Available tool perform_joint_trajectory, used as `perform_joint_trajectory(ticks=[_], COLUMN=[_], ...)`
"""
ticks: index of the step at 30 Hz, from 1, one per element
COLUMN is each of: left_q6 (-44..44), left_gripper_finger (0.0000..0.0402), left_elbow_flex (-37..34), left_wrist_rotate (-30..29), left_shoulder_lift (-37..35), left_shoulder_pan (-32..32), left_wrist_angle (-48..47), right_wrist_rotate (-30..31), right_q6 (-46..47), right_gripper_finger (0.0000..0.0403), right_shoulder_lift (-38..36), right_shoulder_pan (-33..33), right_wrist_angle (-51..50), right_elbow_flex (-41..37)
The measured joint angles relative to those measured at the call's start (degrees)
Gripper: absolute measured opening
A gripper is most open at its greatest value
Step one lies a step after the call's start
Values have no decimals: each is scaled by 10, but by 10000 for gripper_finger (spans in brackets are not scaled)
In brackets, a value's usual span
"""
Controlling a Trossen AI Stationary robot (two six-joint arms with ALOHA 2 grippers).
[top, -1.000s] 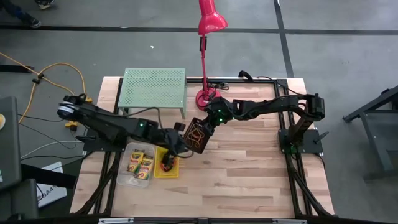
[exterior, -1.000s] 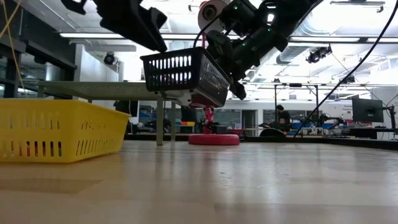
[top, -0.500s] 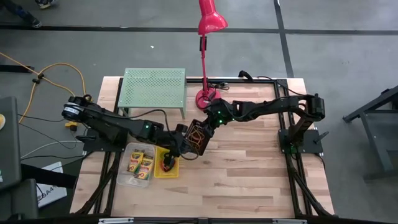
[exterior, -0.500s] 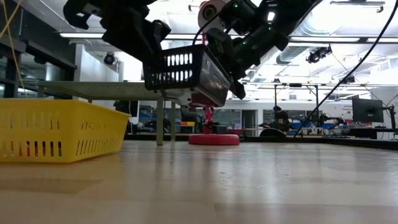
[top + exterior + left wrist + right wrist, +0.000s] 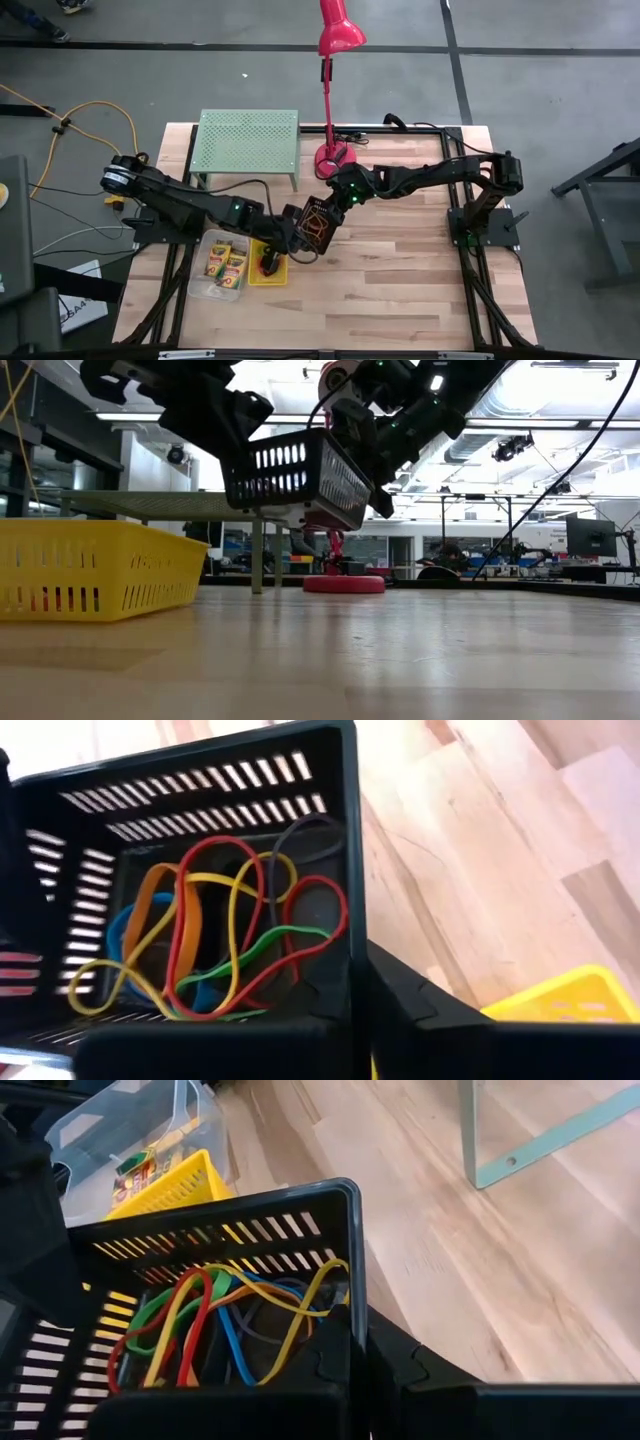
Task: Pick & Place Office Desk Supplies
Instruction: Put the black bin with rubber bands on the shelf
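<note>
Left of frame centre in the high view, the clear bin (image 5: 222, 265) with crayon boxes (image 5: 226, 263) and the yellow bin (image 5: 268, 266) sit side by side. At centre the black mesh bin (image 5: 317, 222) hangs in the air, both claws on its rim: left gripper (image 5: 295, 227) now pinched on one wall, right gripper (image 5: 335, 205) clamped on the opposite one. A second ago the left claw was slightly open at its rim. The bin looks light and stiff; its coloured loops (image 5: 220, 935) are loose, so keep it level and hold the rim.
</note>
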Motion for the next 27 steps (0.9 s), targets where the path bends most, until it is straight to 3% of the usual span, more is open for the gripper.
perform_joint_trajectory(ticks=[19, 27], left_q6=[-2, -2], left_gripper_finger=[3, 3], left_elbow_flex=[0, 0], left_wrist_rotate=[15, 21], left_shoulder_lift=[0, 0], left_shoulder_pan=[-1, -1], left_wrist_angle=[1, 0], right_wrist_rotate=[4, 4], right_q6=[4, 1], right_gripper_finger=[4, 36], right_shoulder_lift=[0, 0], right_shoulder_pan=[29, 29], right_wrist_angle=[-1, 2], right_elbow_flex=[0, 0])
